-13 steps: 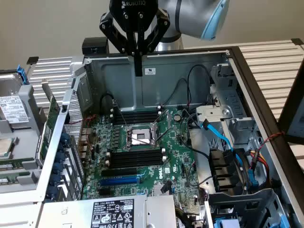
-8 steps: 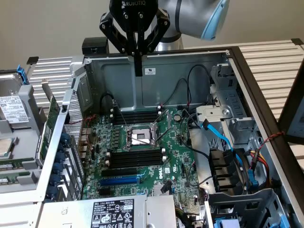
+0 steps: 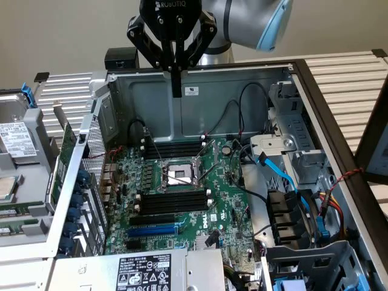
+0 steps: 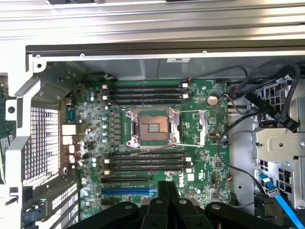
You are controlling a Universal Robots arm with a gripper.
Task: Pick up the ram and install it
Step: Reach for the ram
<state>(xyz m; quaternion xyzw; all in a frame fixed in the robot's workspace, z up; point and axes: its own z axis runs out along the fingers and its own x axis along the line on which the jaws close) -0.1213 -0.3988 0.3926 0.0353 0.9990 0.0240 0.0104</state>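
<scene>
Two banks of black memory slots (image 4: pixel 145 161) flank the CPU socket (image 4: pixel 153 127). Your jaws are pinched fully shut on nothing, hanging above the open case (image 3: pixel 242 79).

Flat green motherboard (image 3: pixel 227 194) below black gripper (image 3: pixel 176 92), long black plastic slots (image 3: pixel 173 203) on it. One narrow blue plastic slot (image 3: pixel 151 231); grey sheet-metal case (image 3: pixel 145 109).

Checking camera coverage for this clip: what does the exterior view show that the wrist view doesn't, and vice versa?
Exterior view: the arm above the open case, the gripper with jaws shut, a labelled drive at the exterior view's left, the power-supply label. Wrist view: the motherboard from straight above, both memory-slot banks unobstructed. Shared: CPU socket, blue slot, blue cable.
</scene>
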